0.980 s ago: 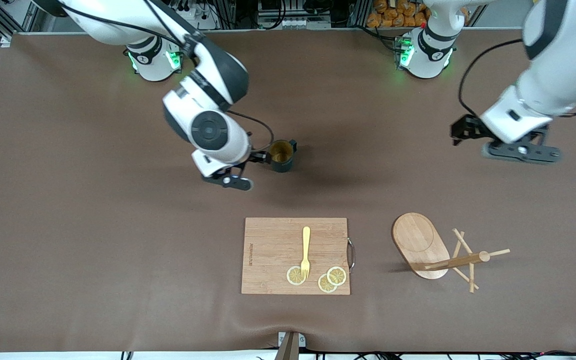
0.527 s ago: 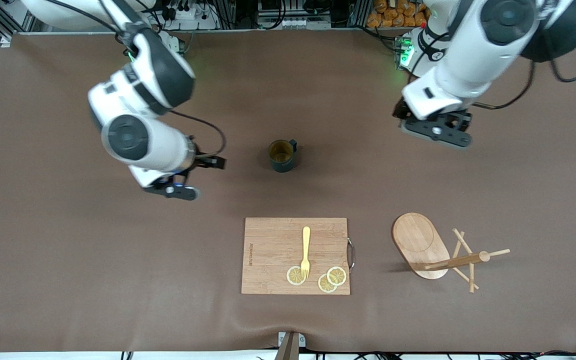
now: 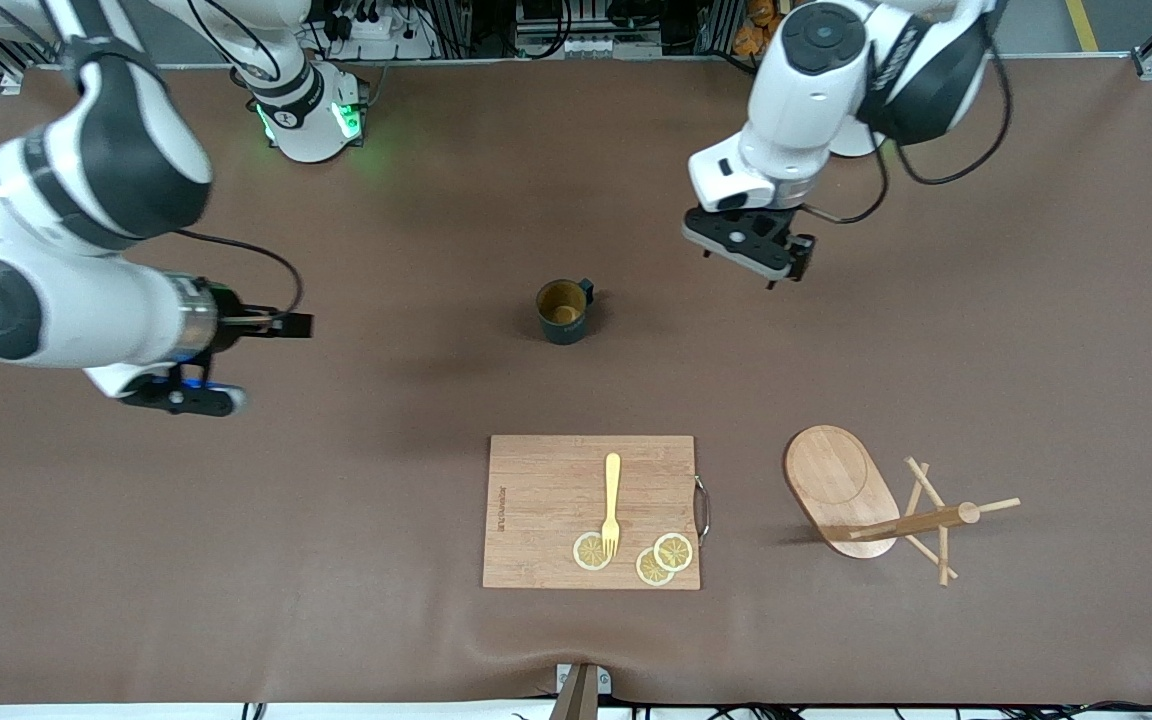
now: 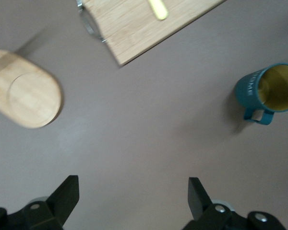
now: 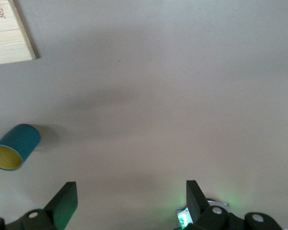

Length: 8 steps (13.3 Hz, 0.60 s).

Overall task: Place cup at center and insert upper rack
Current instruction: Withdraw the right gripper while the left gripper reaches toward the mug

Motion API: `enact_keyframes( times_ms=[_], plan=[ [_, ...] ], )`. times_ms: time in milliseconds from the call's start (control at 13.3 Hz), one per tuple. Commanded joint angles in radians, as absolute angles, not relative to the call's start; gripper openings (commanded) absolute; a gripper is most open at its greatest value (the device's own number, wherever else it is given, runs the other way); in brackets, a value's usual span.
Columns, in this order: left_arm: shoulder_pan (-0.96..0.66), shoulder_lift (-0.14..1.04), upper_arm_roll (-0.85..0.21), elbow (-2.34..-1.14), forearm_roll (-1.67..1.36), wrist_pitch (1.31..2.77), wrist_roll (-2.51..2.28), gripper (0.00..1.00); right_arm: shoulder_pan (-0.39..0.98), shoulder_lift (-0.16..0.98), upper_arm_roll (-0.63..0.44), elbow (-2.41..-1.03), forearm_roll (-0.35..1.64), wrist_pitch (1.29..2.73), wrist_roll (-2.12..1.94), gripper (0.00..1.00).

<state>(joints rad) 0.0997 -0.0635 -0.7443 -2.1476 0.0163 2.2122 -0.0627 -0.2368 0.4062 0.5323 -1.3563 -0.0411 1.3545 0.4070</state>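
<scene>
The dark teal cup [image 3: 564, 311] stands upright in the middle of the table, its handle toward the left arm's end and nothing touching it. It also shows in the left wrist view as the cup [image 4: 269, 93] and in the right wrist view as the cup [image 5: 14, 146]. The upper rack [image 3: 866, 500], a light wooden stand, stands upright nearer the front camera, toward the left arm's end; its oval base [image 4: 26, 96] shows too. My left gripper [image 3: 741, 268] hangs open over bare table beside the cup, empty [image 4: 133, 194]. My right gripper [image 3: 281, 324] is open and empty [image 5: 129, 199], well off toward the right arm's end.
A rectangular wooden cutting board [image 3: 546, 500] lies nearer the front camera than the cup. It carries a yellow fork [image 3: 612, 500] and three lemon slices [image 3: 656, 558], and has a metal handle [image 3: 703, 510] on the side toward the rack.
The right gripper has drawn back from the cup toward its own end of the table. The left arm has swung in from its end toward the cup. The cup has stayed put.
</scene>
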Motion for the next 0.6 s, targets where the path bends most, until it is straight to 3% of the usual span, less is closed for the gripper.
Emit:
enact_keyframes(
  times_ms=[0, 151, 527],
  plan=[
    [0.110, -0.091, -0.793, -2.270, 0.020, 2.389, -0.058, 1.00, -0.217, 0.350, 0.423, -1.367, -0.041, 1.301, 0.287, 1.00],
    [0.112, -0.037, -0.821, -2.305, 0.009, 2.466, -0.060, 1.00, -0.093, 0.322, 0.236, -1.368, -0.023, 1.296, 0.207, 1.00],
    [0.110, 0.086, -0.861, -2.391, 0.009, 2.716, -0.061, 1.00, -0.003, 0.197, -0.018, -1.385, 0.052, 1.246, 0.017, 1.00]
  ],
)
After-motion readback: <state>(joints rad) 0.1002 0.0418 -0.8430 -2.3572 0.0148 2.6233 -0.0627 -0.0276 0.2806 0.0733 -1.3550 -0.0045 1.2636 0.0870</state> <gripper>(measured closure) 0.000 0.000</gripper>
